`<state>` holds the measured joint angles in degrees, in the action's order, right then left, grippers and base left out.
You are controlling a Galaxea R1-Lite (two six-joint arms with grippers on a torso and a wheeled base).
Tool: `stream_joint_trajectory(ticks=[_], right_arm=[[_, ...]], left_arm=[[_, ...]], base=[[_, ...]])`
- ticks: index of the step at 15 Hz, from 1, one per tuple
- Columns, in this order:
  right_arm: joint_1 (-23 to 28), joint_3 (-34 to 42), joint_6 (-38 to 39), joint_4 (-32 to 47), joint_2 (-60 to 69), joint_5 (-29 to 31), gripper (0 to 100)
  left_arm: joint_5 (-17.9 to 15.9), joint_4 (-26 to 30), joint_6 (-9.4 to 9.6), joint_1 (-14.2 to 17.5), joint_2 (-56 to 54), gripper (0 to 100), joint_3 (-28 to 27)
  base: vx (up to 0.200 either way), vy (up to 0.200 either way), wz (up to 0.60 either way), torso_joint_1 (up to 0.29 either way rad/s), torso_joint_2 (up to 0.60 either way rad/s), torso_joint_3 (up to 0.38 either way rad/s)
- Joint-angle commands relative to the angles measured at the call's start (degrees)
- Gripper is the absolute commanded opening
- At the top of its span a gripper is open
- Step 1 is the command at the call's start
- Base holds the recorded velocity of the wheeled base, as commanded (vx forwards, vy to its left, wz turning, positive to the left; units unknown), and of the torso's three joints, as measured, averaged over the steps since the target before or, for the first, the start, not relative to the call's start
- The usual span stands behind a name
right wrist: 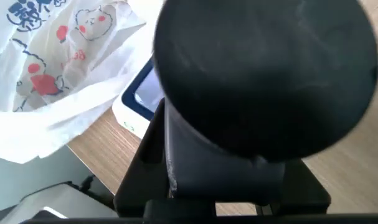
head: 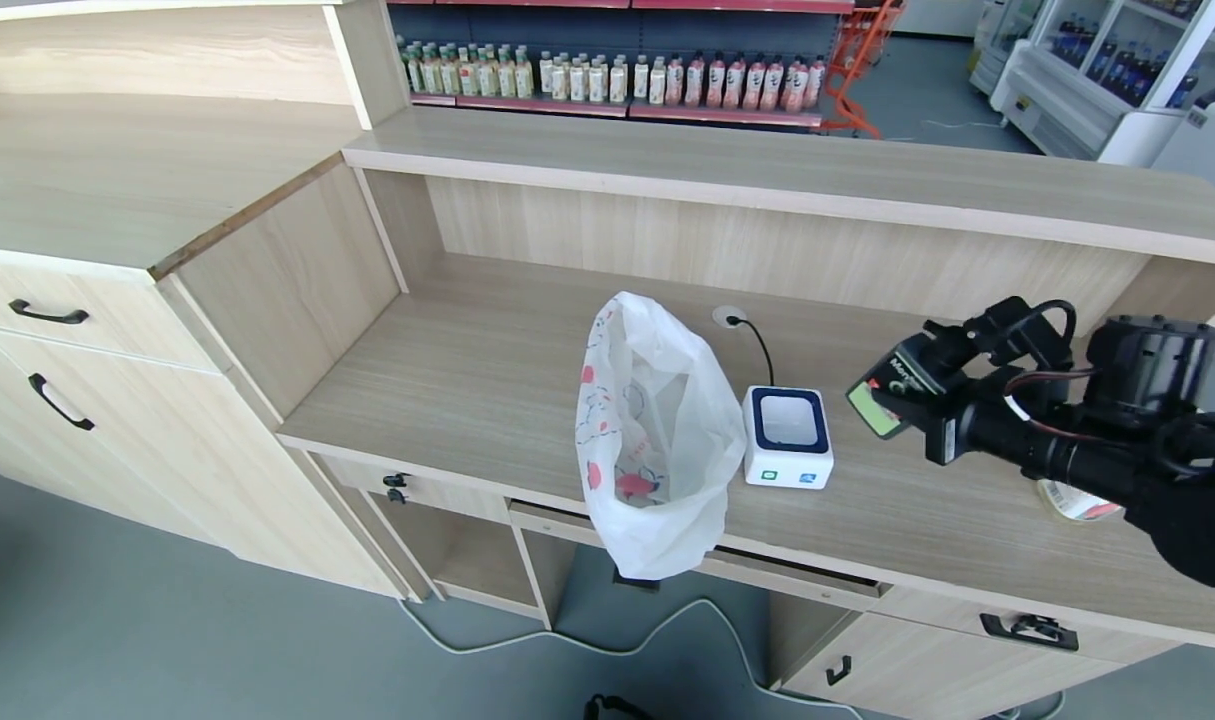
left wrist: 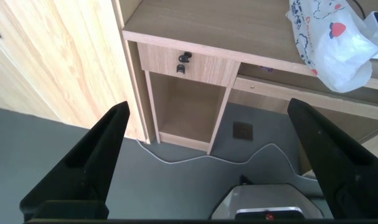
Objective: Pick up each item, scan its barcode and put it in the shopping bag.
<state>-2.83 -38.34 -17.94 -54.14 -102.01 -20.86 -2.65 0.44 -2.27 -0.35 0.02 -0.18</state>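
**Item in hand, scan comes next**

The right gripper (head: 917, 395) holds a dark item (head: 875, 405) with a green face in the air, over the bench (head: 487, 370) and just to the right of the scanner (head: 787, 435). Its fingers look clamped on the item. The item's bulk hides them in the right wrist view, so the exact hold is hard to judge.

The scanner lies flat with its window facing up. The open bag (head: 657, 440) touches its left side and droops over the bench's front edge. A second item (head: 1072, 500), white with a red label, sits on the bench partly behind the right arm.

The left gripper (left wrist: 207, 162) is held up in front of the bench with its fingers (left wrist: 83, 168) wide apart and nothing between them.

The pick-up looks done and the scan is the step in hand. The next move probably calls for carrying the item left over the window and turning it so the barcode faces down. I cannot tell where the barcode is. After that the item goes further left, into the bag's mouth.
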Motion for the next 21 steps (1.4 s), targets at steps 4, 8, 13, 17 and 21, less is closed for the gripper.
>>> stream_joint_trajectory(ticks=[4,8,13,17,21], right_arm=[[12.0,7.7,-11.1,0.9,16.2,8.5,0],[12.2,7.8,-17.5,0.3,18.5,10.7,0],[3.0,6.0,-20.0,-3.3,16.0,14.9,0],[-6.0,3.6,-19.4,-9.9,6.3,16.6,0],[-10.9,-0.9,-5.5,-15.7,-7.8,16.4,0]], left_arm=[[0.0,0.0,-0.02,0.0,0.0,100,0.0],[0.0,0.0,0.07,0.0,0.0,100,0.0],[0.0,0.0,-0.02,0.0,0.0,100,0.0],[0.0,0.0,0.07,0.0,0.0,100,0.0],[0.0,0.0,0.07,0.0,0.0,100,0.0]], base=[[0.000,0.000,0.00,0.000,0.00,0.000],[0.000,0.000,0.00,0.000,0.00,0.000],[0.000,0.000,0.48,-0.002,0.00,0.004],[0.000,0.000,0.45,0.001,0.00,0.002],[0.000,0.000,0.00,0.000,0.00,0.000]])
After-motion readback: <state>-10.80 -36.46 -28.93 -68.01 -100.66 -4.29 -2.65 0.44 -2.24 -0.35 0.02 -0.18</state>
